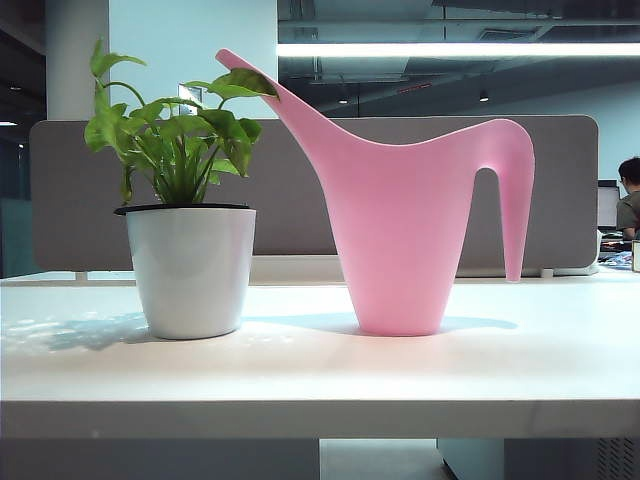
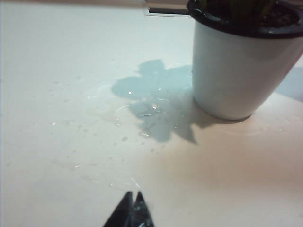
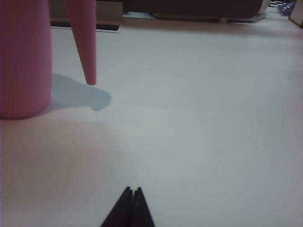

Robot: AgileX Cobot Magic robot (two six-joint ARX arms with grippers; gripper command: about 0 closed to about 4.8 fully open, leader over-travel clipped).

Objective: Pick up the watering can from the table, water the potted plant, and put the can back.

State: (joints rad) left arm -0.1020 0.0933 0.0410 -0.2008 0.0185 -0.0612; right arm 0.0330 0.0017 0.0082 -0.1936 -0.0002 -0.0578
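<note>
The pink watering can stands upright on the white table, its spout slanting up over the potted plant to its left. The plant's white pot stands close ahead of my left gripper, which is shut and empty, low over the table. My right gripper is shut too, holding nothing. It hovers well back from the can's body and the tip of its handle. Neither gripper shows in the exterior view.
Water droplets and a small puddle lie on the table beside the pot. A grey partition stands behind the table. A person sits far back at the right.
</note>
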